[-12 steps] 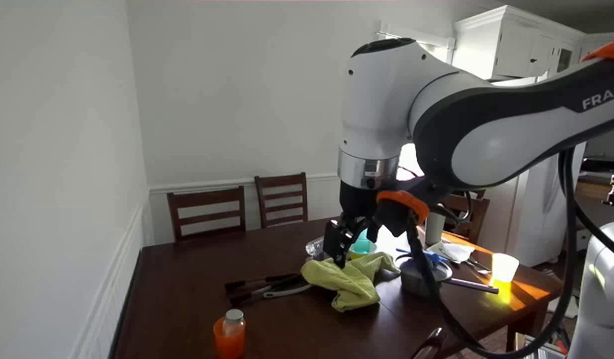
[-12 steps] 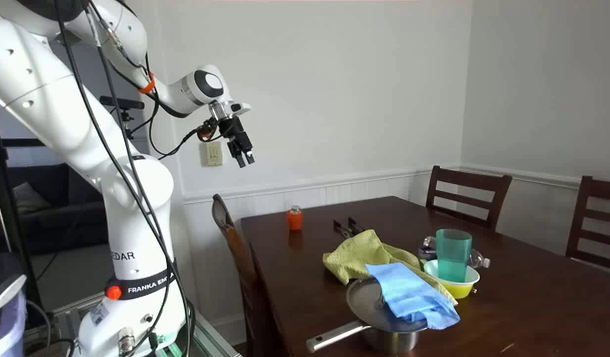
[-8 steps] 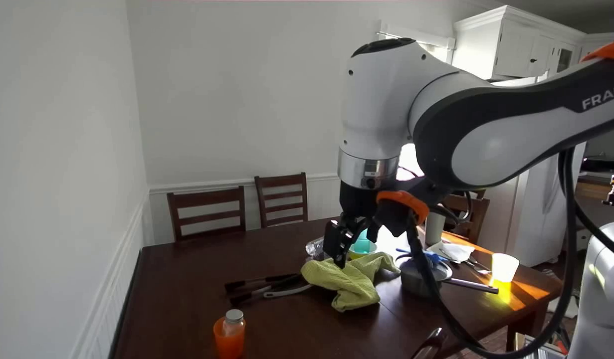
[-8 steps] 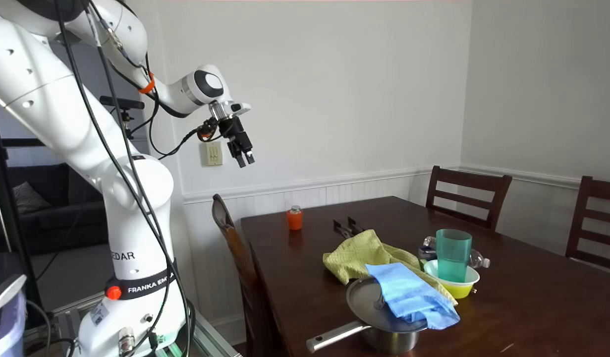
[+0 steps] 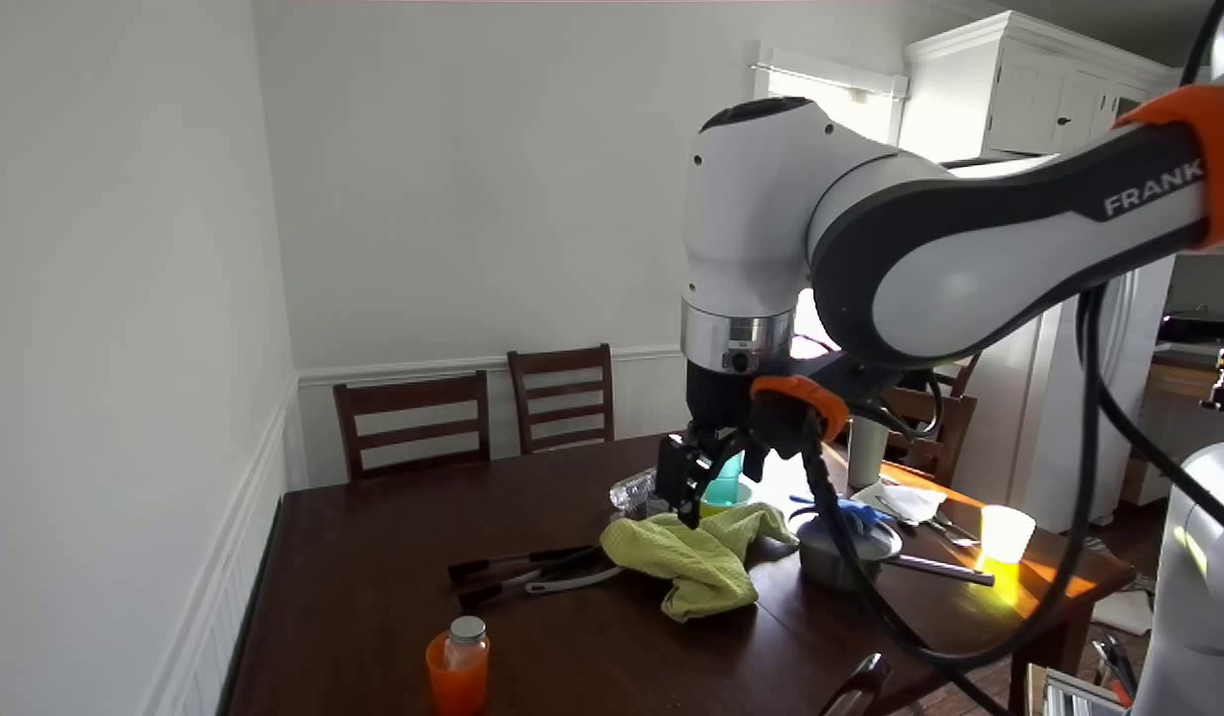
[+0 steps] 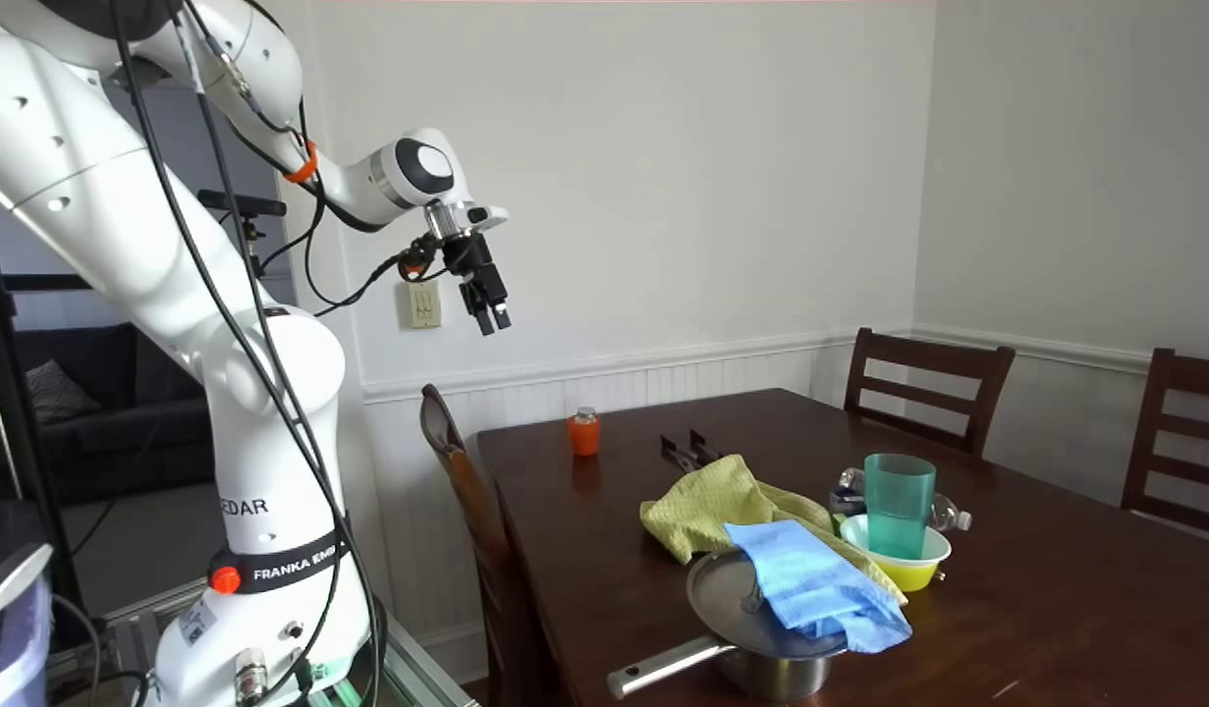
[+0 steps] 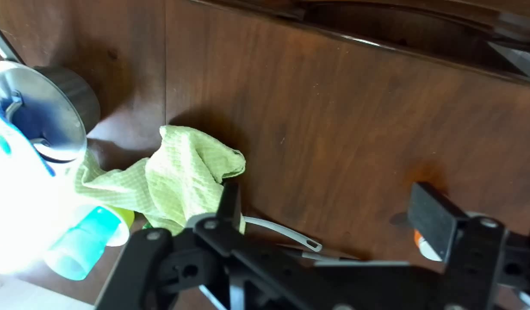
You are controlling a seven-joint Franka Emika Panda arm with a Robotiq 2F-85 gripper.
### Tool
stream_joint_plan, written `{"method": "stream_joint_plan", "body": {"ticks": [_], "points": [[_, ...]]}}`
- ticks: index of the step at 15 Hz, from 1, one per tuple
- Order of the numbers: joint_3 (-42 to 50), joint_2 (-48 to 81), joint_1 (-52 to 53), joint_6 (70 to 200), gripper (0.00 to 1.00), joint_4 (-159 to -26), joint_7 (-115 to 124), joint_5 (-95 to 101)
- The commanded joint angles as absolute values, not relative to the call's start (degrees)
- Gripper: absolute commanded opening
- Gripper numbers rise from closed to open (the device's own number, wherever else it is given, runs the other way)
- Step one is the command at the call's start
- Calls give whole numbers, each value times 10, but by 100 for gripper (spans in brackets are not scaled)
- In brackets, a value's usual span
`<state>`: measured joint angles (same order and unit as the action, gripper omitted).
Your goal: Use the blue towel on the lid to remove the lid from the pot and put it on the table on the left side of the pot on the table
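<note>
A blue towel [image 6: 820, 584] lies draped over one side of the lid [image 6: 714, 597], which sits on the steel pot [image 6: 776, 678] on the dark wooden table [image 6: 1046, 619]. The towel [image 5: 860, 512] and pot [image 5: 832, 569] also show in the opposite exterior view, partly behind the arm's cable. In the wrist view, the lid [image 7: 54, 116] and pot [image 7: 82, 92] are at the left edge, and the towel there is partly washed out by glare. My gripper [image 6: 494, 324] is high above the table, away from the pot. Its fingers [image 7: 327, 206] are wide apart with nothing between them.
A green cloth [image 6: 712, 506] lies beside the pot. A teal cup [image 6: 899, 506] stands in a yellow-white bowl [image 6: 913, 570], near a clear bottle [image 6: 948, 513]. Utensils [image 5: 532, 577] and an orange cup [image 5: 457, 676] holding a jar are farther off. Chairs surround the table.
The arm has shifted slightly, carrying the gripper a little to the right in both exterior views. The towel, lid, pot and other objects have not moved.
</note>
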<state>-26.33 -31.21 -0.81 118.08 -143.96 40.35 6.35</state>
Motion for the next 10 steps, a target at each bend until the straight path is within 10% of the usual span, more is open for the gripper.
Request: {"method": "stream_joint_plan", "body": {"ticks": [1, 10], "points": [[-175, -309, -26, 1193, 100, -1478, 384, 92], [-16, -312, -98, 1271, 100, -1539, 210, 124]]}}
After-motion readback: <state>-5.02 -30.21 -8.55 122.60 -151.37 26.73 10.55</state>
